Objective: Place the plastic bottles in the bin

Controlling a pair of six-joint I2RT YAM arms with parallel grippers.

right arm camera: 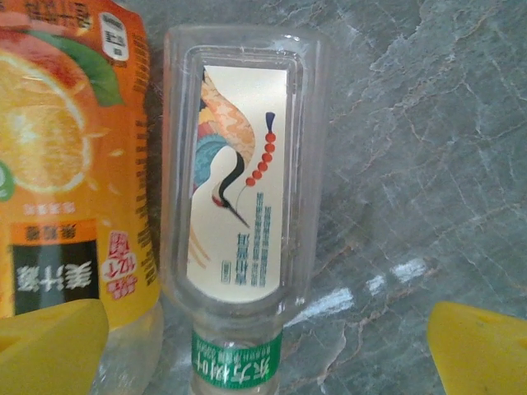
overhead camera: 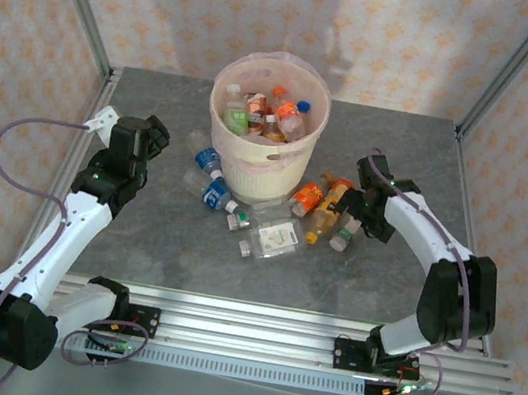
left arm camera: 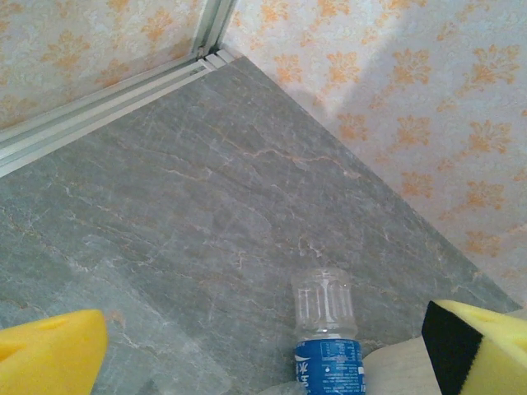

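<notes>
- Arms reach up the overhead view from the bottom rail. The left arm [overhead camera: 67, 225] runs up the left side, and its wrist is bent toward the middle. The right arm [overhead camera: 441, 263] folds at its elbow on the right and reaches in to the left.
- The left gripper [overhead camera: 156, 136] sits left of centre, well apart from the bin [overhead camera: 248, 170]. In the left wrist view this gripper [left arm camera: 263, 354] has its yellow pads spread to both lower corners, holding nothing.
- A blue-labelled bottle [left arm camera: 326, 346] lies on the grey table [left arm camera: 206, 214] at bottom centre, nearer the right-hand pad. Its white print is too small to read.
- The right gripper [overhead camera: 353, 212] hangs low over the plastic bottles [overhead camera: 318, 207] lying just right of the bin's foot.
- In the right wrist view this gripper [right arm camera: 263, 350] is spread wide and grasps nothing.
- Between its pads lies a clear flat bottle [right arm camera: 243, 164]. Its cream label shows a crane and red beads, and a green neck band carries white Chinese characters.
- Touching it on the left is an orange juice bottle [right arm camera: 70, 148] with an orange-slice picture and Chinese writing.
- More bottles fill the bin at top centre, and others lie on the table below it.
</notes>
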